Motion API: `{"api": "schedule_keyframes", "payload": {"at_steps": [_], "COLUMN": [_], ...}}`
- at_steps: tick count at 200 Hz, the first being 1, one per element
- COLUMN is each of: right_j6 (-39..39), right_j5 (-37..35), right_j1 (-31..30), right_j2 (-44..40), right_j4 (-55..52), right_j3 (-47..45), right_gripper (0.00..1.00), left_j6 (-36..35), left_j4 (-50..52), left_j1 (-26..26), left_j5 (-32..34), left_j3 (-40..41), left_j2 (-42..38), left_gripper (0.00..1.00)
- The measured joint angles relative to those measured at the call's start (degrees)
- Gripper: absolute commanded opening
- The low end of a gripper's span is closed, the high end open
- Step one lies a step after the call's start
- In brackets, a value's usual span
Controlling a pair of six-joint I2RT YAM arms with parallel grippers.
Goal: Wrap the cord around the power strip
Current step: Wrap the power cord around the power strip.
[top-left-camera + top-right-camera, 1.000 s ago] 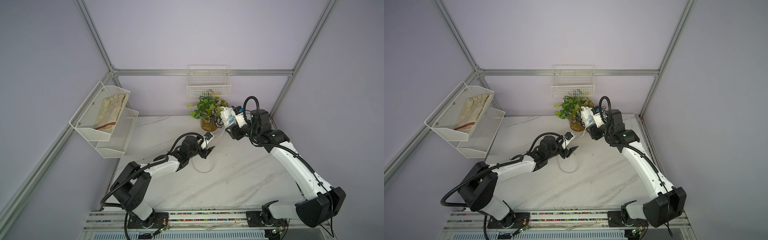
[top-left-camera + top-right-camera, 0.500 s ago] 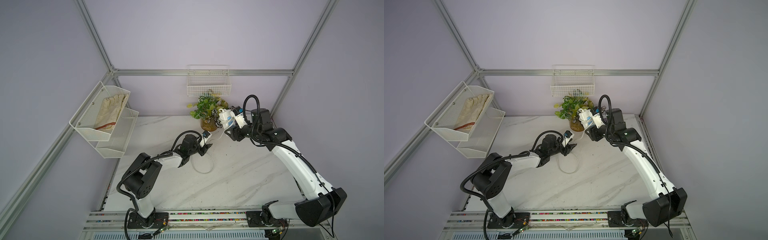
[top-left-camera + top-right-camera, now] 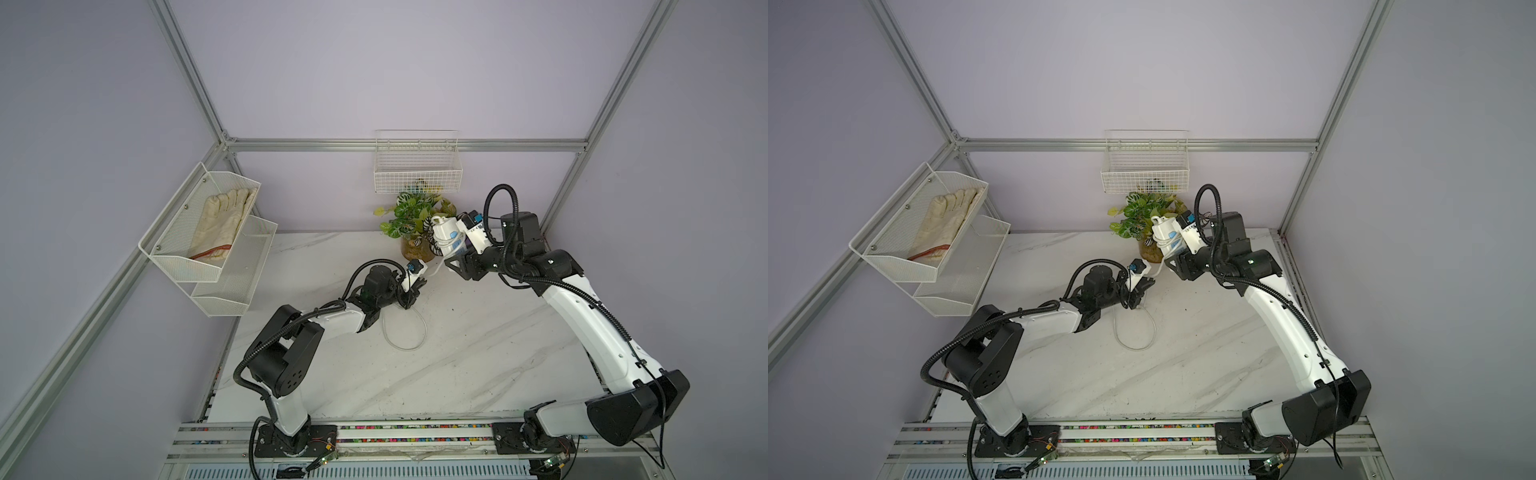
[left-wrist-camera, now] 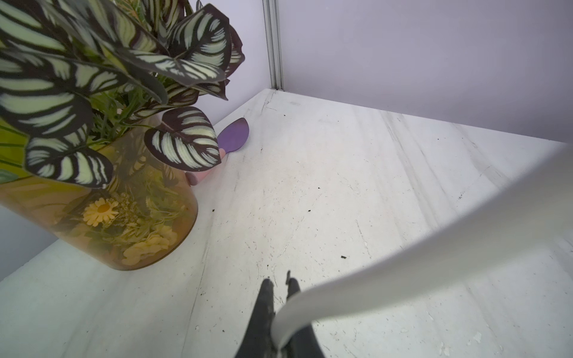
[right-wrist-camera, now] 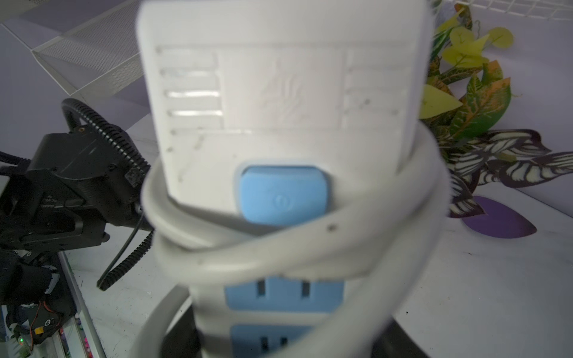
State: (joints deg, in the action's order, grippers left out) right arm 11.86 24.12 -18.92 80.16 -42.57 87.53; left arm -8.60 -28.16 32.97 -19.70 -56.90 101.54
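The white power strip (image 3: 446,237) (image 3: 1165,235) with light-blue sockets and a blue button (image 5: 279,195) is held up in front of the plant. My right gripper (image 3: 452,251) (image 5: 288,341) is shut on its lower end. The pale cord (image 5: 279,251) is coiled around the strip's middle. From there the cord drops to my left gripper (image 3: 419,284) (image 3: 1148,284) (image 4: 279,282), which is shut on the cord (image 4: 434,248) well above the table. On the near side of that gripper the slack cord lies in a loop (image 3: 405,348) (image 3: 1136,349) on the marble top. The plug is out of view.
A potted plant (image 3: 415,216) in an amber vase (image 4: 124,217) stands at the back, right behind the strip. A purple leaf-shaped piece (image 4: 235,136) lies beside it. A wire basket (image 3: 417,170) hangs on the back wall; a mesh rack (image 3: 208,266) with a glove (image 3: 222,220) is on the left wall.
My left gripper has closed on the cord, and its elbow has swung inward. The right arm has shifted the strip slightly to the left.
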Motion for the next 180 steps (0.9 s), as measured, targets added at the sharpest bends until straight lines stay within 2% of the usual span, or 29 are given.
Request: {"api": "schedule_keyframes", "payload": {"at_steps": [35, 83, 123, 180], "right_j6": [3.23, 9.86, 18.18, 28.89], "right_j5": [5.55, 14.64, 17.88, 18.91], "right_j1": [0.02, 0.24, 0.94, 1.05], "right_j2": [-0.13, -3.98, -6.45, -6.67], "right_j4": [-1.07, -1.6, -2.38, -4.59], "right_j3": [-0.13, -4.72, -10.05, -14.88], "right_gripper": [0.0, 0.0, 0.0, 0.0], "left_j6": [-1.07, -6.12, -10.43, -14.71], "left_j4": [3.87, 13.99, 22.08, 32.59], "left_j1": [-4.5, -6.86, -6.62, -6.58], "left_j5": [-3.06, -5.05, -8.48, -11.28], "left_j3": [-2.99, -15.43, -25.29, -31.04], "left_j2": [0.0, 1.25, 4.66, 5.75], "left_gripper": [0.0, 0.0, 0.0, 0.0]}}
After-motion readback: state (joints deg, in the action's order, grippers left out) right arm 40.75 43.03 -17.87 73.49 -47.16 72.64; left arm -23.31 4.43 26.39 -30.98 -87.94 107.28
